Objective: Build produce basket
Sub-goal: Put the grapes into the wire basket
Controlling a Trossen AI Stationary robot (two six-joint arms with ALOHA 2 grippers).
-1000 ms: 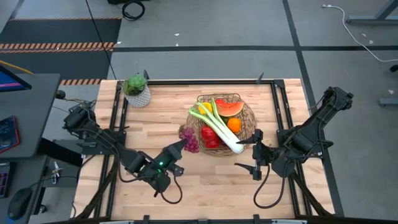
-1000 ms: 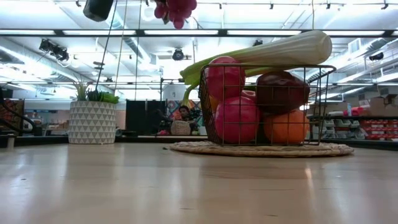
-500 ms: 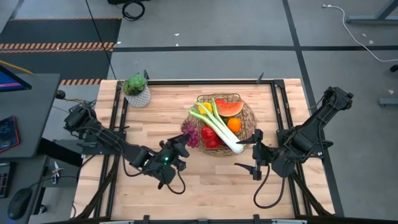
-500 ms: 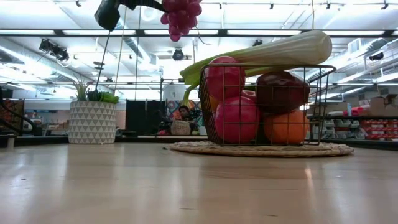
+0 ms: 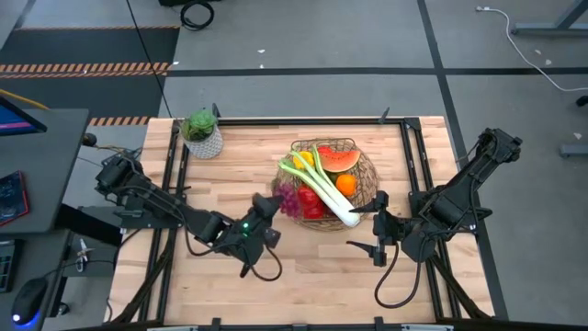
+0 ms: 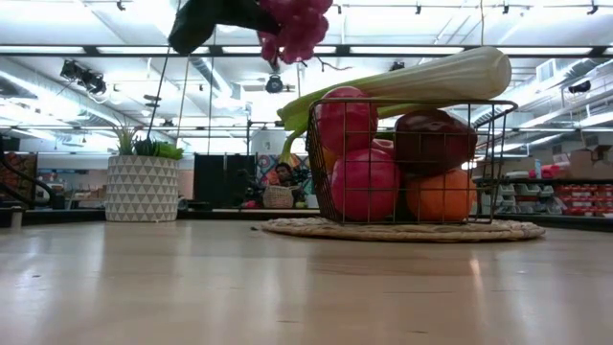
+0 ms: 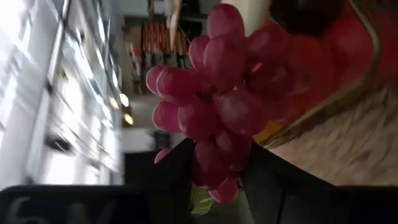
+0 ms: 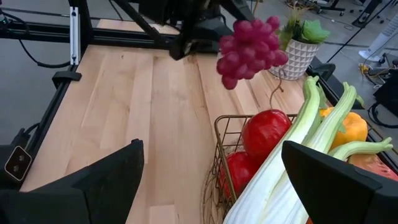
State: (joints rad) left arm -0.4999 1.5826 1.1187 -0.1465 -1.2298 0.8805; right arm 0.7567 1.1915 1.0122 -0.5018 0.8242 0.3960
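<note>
My left gripper [image 5: 266, 208] pinching grapes [image 5: 287, 199], aloft just beside basket [image 5: 366, 187] rim; my right gripper [image 5: 378, 228] idle, jaws spread, near table front right; basket mid-table holds leek [image 5: 323, 191], apples [image 6: 365, 182], orange [image 5: 345, 184], watermelon slice [image 5: 338, 158]; potted plant [image 5: 201, 132] far left

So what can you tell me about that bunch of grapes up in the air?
The grapes are a small toy bunch of glossy, reddish-purple, plastic-looking berries. The left hand pinches the bunch at one end between its dark fingers, holding it clear above the wooden table, just short of the basket rim. Nothing else touches it.
</note>
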